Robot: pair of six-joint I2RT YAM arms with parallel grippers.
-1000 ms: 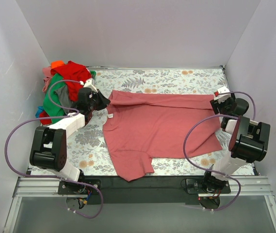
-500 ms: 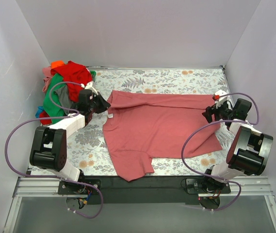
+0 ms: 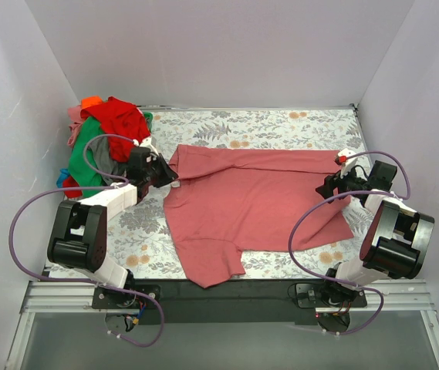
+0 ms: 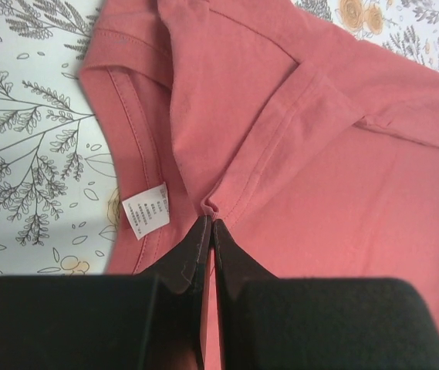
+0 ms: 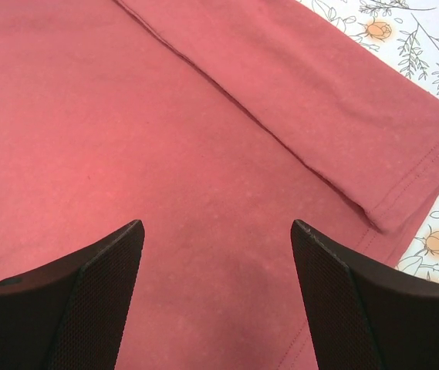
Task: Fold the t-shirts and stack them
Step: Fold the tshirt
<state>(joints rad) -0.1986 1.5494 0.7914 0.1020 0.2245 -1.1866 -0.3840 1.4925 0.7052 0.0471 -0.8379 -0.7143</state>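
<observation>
Left gripper (image 4: 207, 231) is pinching the pink shirt (image 3: 250, 200) at its left end; right gripper (image 5: 217, 225), jaws spread, is coming down over its right end, readying a fold.

There's the left arm (image 3: 105, 199), stretched forward from its base and leaning inward, elbow low, wrist turned to the right. At its end the left gripper (image 4: 209, 223) is clamped tight, tips pressed together on a small pinch of shirt (image 4: 304, 154) (just a crease of it). Across the way, the right arm (image 3: 393, 227) sits folded close over its base, forearm swung inward, wrist pointing left. And the right gripper (image 5: 217, 225) gapes wide, its two dark fingers (image 5: 88, 301) well apart, tips aimed down and to the left.
</observation>
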